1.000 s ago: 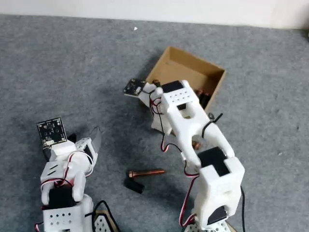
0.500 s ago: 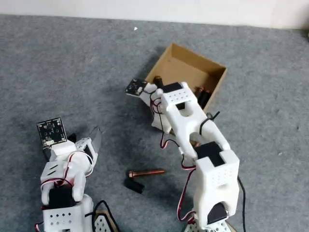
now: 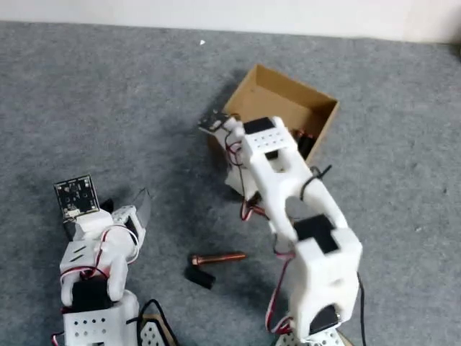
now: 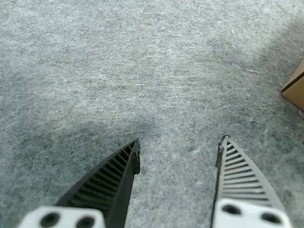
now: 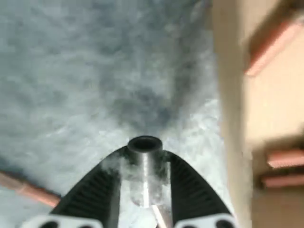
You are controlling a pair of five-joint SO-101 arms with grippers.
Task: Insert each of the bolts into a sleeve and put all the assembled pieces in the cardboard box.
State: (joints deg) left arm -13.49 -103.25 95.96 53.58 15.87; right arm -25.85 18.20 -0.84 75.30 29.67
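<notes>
On the grey felt table surface (image 3: 108, 94) the open brown cardboard box (image 3: 323, 108) keeps its place, but the white right arm (image 3: 288, 180) has swung a little toward the box's near wall in the last second. The right gripper (image 5: 145, 153) now hangs just beside this wall, with its jaws narrow and clamped on a short grey metal sleeve (image 5: 144, 175). I judge that a move toward the loose bolt comes next, though I cannot tell whether a bolt sits inside the sleeve. The left gripper (image 4: 180, 140) has not moved and stands wide open above bare felt. One long copper bolt (image 3: 218, 257) and a small black piece (image 3: 199, 276) lie unmoved and still wait for handling.
</notes>
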